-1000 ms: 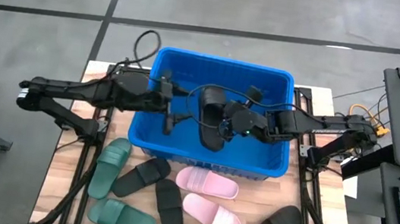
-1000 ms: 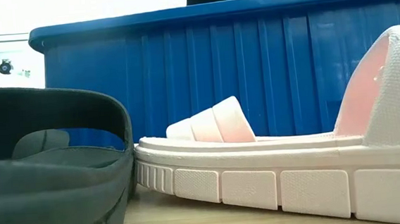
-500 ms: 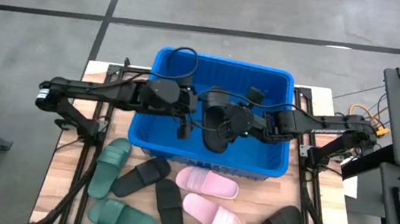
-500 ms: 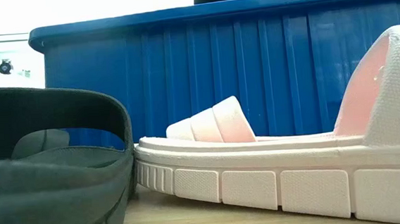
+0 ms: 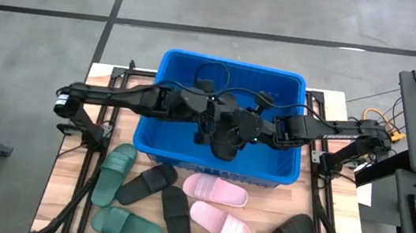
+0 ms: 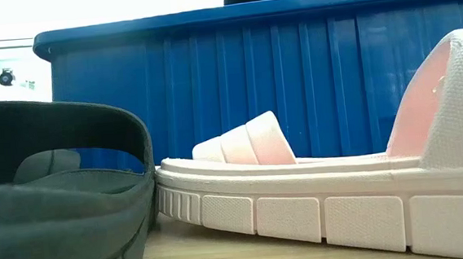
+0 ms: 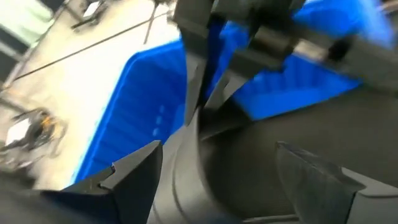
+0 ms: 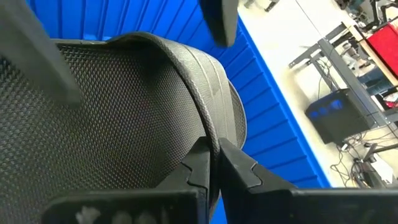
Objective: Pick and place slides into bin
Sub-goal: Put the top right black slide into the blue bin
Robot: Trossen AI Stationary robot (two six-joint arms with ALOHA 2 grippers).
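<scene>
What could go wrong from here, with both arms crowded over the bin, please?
1. The right gripper pinches only the black slide's strap edge; it may slip and drop askew.
2. The open left gripper sits right by that slide and the right arm, so they could collide over the bin.

We see a bright blue bin (image 5: 276, 171) with ribbed walls. Above it hangs a black slide (image 5: 226, 135) whose surface carries a fine mesh-like texture, its strap ridged. On the pale wood-grain worktop (image 5: 59, 194) lie two dark green slides (image 5: 114, 173), two pale pink slides (image 5: 215, 189) with blocky patterned sole edges, and three more black slides (image 5: 175, 217). Both arms are dark; the floor (image 5: 34, 39) is grey.
</scene>
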